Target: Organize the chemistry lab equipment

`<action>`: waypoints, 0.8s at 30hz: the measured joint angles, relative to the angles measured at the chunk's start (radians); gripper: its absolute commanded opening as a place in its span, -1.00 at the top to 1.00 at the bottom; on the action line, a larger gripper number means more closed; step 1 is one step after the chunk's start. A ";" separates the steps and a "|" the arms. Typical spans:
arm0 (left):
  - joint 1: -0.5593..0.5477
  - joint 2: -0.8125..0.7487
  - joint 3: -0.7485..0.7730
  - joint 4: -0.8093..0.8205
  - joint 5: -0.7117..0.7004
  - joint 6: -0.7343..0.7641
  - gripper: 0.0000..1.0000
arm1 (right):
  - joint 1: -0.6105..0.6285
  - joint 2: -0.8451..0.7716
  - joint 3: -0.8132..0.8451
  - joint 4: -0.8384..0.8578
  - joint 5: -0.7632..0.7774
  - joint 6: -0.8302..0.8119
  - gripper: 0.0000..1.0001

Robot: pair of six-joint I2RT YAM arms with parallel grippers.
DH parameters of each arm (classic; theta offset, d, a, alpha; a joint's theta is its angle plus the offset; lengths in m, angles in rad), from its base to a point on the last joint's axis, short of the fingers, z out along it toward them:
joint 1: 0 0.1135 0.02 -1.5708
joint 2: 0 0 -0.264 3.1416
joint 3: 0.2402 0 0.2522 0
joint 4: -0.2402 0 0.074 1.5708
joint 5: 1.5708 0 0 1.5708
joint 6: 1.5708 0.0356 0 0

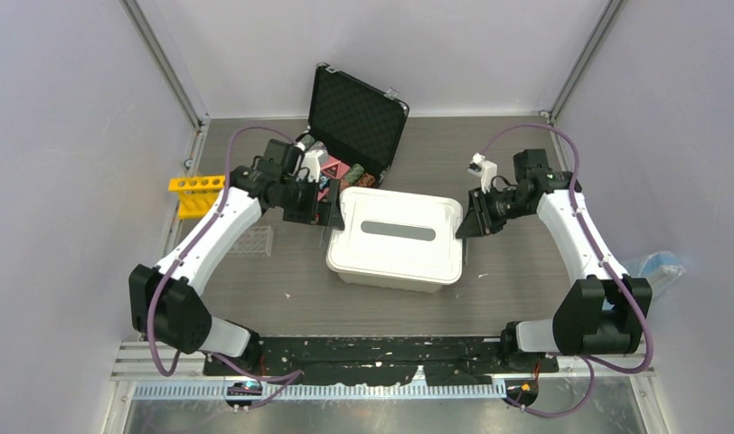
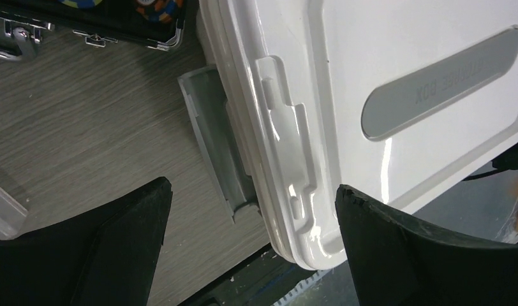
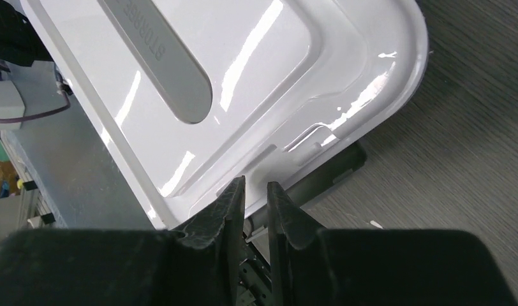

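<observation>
A white lidded storage box (image 1: pixel 398 237) stands mid-table. My left gripper (image 1: pixel 330 217) is open at its left end; in the left wrist view (image 2: pixel 253 191) its fingers straddle the lid's edge above a flipped-out grey latch (image 2: pixel 218 134) without touching it. My right gripper (image 1: pixel 465 217) is at the box's right end; in the right wrist view (image 3: pixel 256 185) its fingers are nearly together over the lid's edge and the dark latch (image 3: pixel 326 172), with nothing seen between them. The yellow tube rack (image 1: pixel 197 193) and clear tube rack (image 1: pixel 251 240) stand at left. Blue goggles (image 1: pixel 657 267) lie far right.
The open black case (image 1: pixel 356 116) with striped poker chips (image 2: pixel 155 7) stands behind the box, and small items inside it are partly hidden by my left wrist. A black strip (image 1: pixel 381 353) runs along the table's near edge.
</observation>
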 measured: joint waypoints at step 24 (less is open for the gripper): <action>0.115 0.107 -0.137 0.141 0.301 -0.125 0.31 | 0.107 0.116 0.122 0.025 0.201 0.045 0.50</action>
